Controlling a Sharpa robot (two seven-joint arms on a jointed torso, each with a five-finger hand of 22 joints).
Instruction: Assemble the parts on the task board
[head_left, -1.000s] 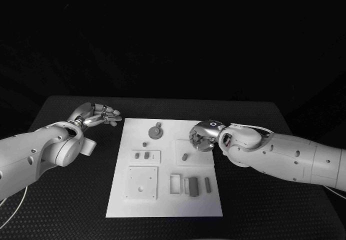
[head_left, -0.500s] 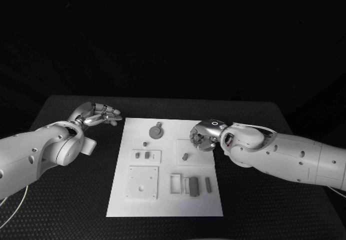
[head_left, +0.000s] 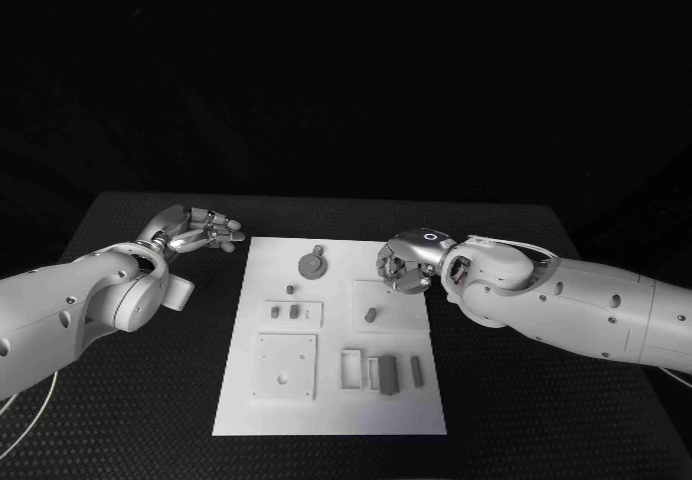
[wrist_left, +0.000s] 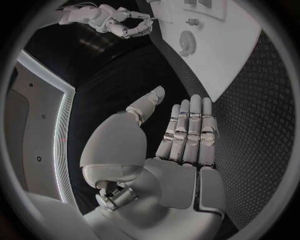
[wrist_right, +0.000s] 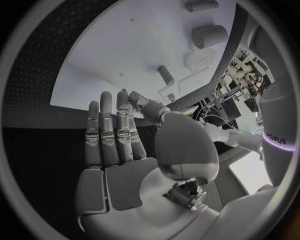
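On task board (head_left: 329, 400), nearest edge: open trays, a lying cylinder and a lying rod in a row beside a square plate (head_left: 284, 364); mid-board, small pegs (head_left: 293, 311); far end, round gear (head_left: 310, 264). No legible writing on board or parts. Right hand (head_left: 402, 268) over board's right edge near gear, fingers curled closed, most likely holding a small part. Left hand (head_left: 195, 231) off board's far-left corner, fingers extended, released.

White task board (head_left: 332, 400) flat mid-table, small grey parts (head_left: 381, 372) scattered across it.
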